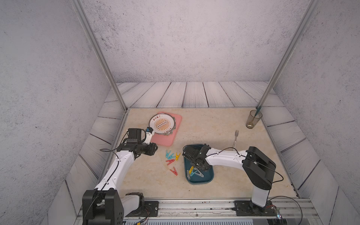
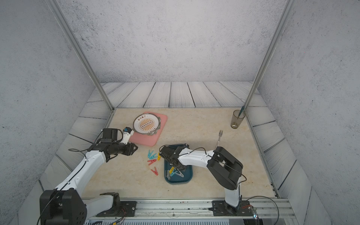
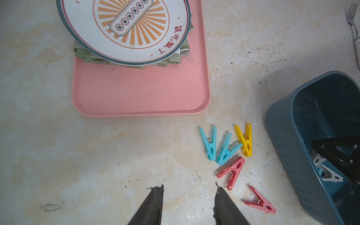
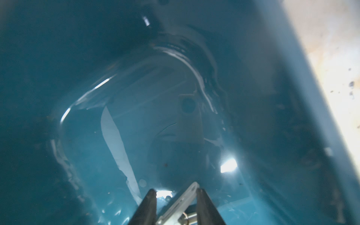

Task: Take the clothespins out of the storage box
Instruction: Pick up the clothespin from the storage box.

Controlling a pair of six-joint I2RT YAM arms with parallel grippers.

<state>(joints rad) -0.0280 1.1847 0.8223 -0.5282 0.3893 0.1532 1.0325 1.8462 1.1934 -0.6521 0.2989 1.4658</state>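
The dark teal storage box (image 1: 200, 182) (image 2: 179, 181) lies right of centre. My right gripper (image 1: 197, 166) (image 4: 176, 191) reaches down into it, jaws apart, with a grey clothespin (image 4: 181, 202) lying slantwise between the fingers and a gap on one side. More clothespins (image 1: 194, 173), yellow, teal and grey, lie in the box's near half. On the table left of the box are two teal clothespins (image 3: 216, 146), a yellow one (image 3: 244, 140) and two red ones (image 3: 232, 171). My left gripper (image 3: 189, 187) (image 1: 154, 149) hovers open and empty left of them.
A pink tray (image 1: 165, 140) at the back left carries a patterned plate (image 1: 161, 123) on a folded green cloth. A metal fork (image 1: 235, 138) lies behind the box. A glass (image 1: 253, 118) with a thin blue-green stick in it stands at the back right corner.
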